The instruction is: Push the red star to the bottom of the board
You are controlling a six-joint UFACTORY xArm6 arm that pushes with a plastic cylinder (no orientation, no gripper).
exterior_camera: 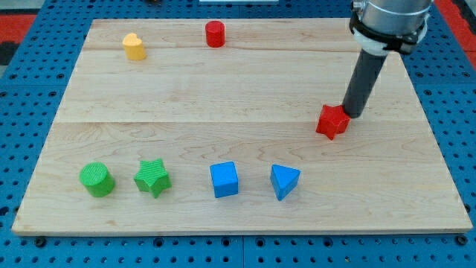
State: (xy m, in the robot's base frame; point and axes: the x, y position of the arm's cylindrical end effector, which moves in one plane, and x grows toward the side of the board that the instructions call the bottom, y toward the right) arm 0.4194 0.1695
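Observation:
The red star [332, 121] lies on the wooden board [223, 89], right of centre and about midway down. My tip [351, 115] stands just to the star's upper right, touching or almost touching it. The dark rod rises from there to the arm at the view's top right.
A red cylinder [215, 33] and a yellow heart-like block [134, 46] sit near the top. Along the bottom, from left: a green cylinder [97, 179], a green star [152, 177], a blue cube [224, 179], a blue triangle [284, 181]. Blue pegboard surrounds the board.

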